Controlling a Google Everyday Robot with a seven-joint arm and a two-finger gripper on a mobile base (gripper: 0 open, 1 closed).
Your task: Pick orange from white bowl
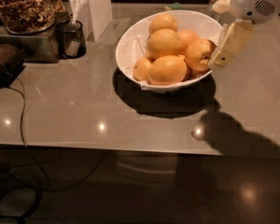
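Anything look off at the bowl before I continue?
Nothing is spilled or broken. The white bowl has a rim that looks uneven and tilted, and the orange shows a dark scar, right beside the gripper at the bowl's right edge.

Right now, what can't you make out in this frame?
Camera view only:
- tool, at the right rim of the white bowl: contact with the orange is unclear; its arm is cut by the top-right edge.
- Bowl's bottom: hidden by the piled fruit.
- jar, top left: cut by the top edge.
- dark cup: contents too dim.
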